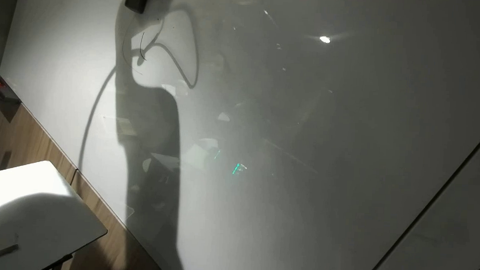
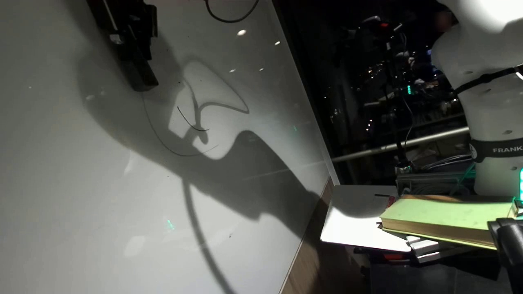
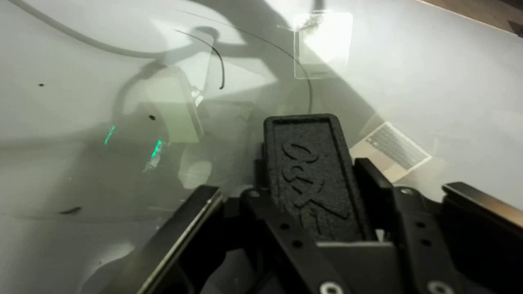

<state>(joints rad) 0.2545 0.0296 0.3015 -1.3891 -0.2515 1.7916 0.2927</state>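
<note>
My gripper is shut on a black rectangular eraser with raised lettering, its sides between the two fingers. The eraser's end also shows at the top edge in an exterior view and below the dark gripper in an exterior view. It is close to a large whiteboard; I cannot tell whether it touches. A short dark curved line is on the board beyond the eraser. A longer, thinner curved line runs from near the eraser's end around the short one; both lines also show in both exterior views.
The arm's shadow falls across the board. A white tabletop stands by wood panelling. A thick green book lies by the white robot body. A dark holder with a red item is at the board's edge.
</note>
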